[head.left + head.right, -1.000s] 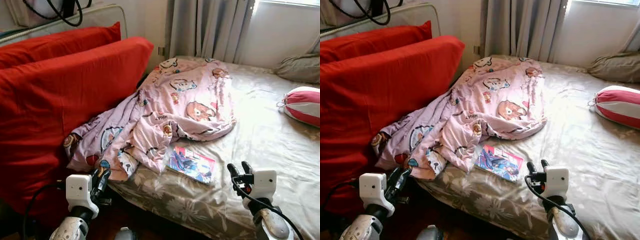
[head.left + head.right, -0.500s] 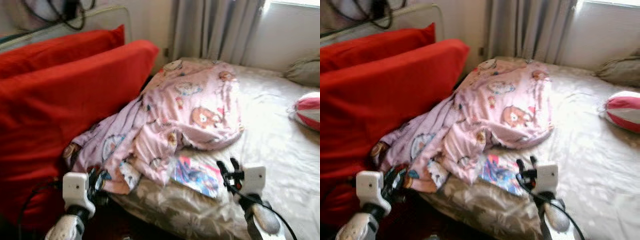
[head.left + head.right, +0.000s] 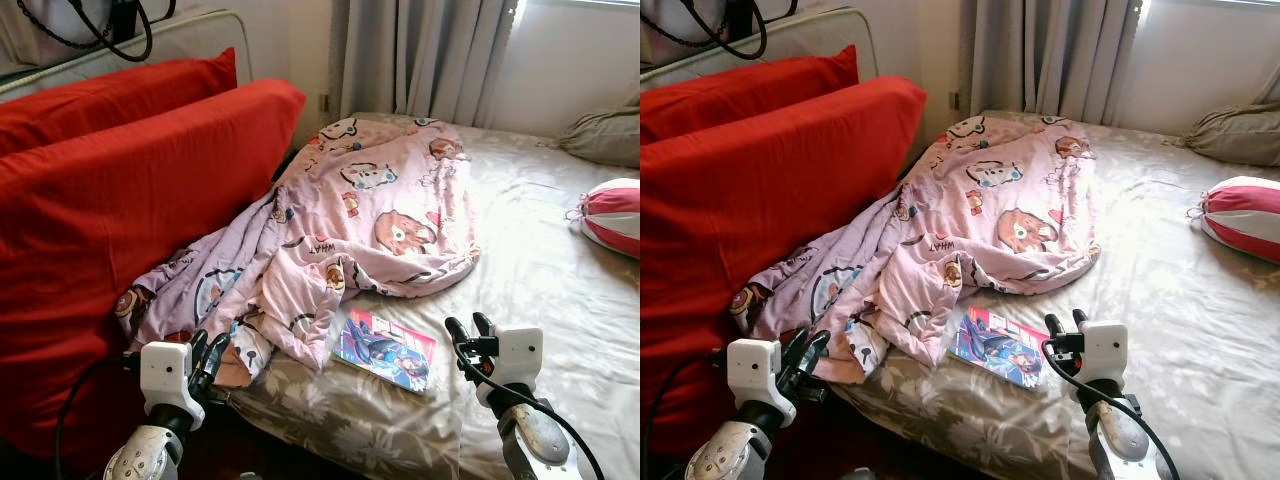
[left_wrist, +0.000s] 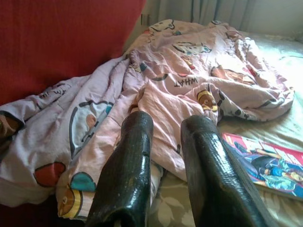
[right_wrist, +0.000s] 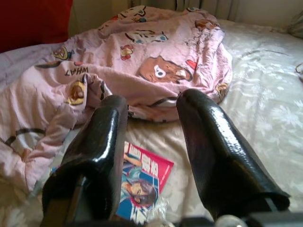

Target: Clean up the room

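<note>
Right hand (image 3: pixel 469 327) now closer to comic book (image 3: pixel 385 349); left hand moved too.

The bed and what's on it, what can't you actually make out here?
- Magazine: its title too small to read.
- Bed under the blanket: hidden.
- Striped cushion: cut off by the right edge.
- Grey pillow: cut off there too.

Pink blanket (image 3: pixel 360 215) lies beside magazine (image 3: pixel 385 348). Striped pillow (image 3: pixel 612 215) and grey pillow (image 3: pixel 603 135) cut off at right edge.
</note>
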Controlling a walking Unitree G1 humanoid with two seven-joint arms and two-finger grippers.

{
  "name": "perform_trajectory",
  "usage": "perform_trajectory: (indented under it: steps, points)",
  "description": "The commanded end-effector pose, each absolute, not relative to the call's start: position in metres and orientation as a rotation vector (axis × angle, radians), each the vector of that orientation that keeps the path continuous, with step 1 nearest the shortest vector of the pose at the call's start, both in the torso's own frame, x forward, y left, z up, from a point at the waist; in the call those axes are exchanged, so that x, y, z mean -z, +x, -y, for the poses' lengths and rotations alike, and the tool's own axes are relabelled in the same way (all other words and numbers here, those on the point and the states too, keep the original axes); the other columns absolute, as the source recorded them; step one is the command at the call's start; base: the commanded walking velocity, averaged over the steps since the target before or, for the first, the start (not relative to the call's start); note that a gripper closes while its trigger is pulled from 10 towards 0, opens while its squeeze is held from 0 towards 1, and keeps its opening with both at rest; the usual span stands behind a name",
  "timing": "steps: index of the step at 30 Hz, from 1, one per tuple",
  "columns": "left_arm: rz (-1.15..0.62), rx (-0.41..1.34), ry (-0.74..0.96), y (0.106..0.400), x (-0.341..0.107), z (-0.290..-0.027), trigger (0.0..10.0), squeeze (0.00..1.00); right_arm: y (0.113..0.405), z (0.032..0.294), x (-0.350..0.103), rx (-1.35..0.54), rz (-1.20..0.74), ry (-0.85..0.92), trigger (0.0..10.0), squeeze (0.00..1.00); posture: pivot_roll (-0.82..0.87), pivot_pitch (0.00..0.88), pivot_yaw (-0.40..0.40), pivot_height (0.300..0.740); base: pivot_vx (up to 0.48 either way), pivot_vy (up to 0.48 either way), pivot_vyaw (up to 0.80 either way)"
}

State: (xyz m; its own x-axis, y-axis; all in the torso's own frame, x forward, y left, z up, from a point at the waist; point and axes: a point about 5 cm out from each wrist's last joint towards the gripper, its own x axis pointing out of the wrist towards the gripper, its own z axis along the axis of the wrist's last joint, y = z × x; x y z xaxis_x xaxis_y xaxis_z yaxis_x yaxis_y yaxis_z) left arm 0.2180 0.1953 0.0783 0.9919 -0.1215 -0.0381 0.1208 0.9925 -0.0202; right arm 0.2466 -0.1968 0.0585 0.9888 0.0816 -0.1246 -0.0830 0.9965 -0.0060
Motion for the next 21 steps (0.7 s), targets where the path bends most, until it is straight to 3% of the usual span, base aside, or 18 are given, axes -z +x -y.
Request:
perform_trajectory:
  steps: [1, 21]
  points:
    - [-0.039, 0.119, -0.016, 0.2179, -0.0809, -0.1967, 10.0, 0.00, 0.2442, 0.1985, -0.0555, -0.066, -0.135, 0.000, 10.0, 0.00, 0.02, 0.000, -0.005, 0.630, 0.000, 0.000, 0.00]
    - [-0.035, 0.110, -0.017, 0.2192, -0.0814, -0.1964, 10.0, 0.00, 0.2467, 0.1916, -0.0466, -0.109, -0.193, 0.043, 10.0, 0.00, 0.02, 0.000, -0.004, 0.630, 0.000, 0.000, 0.00]
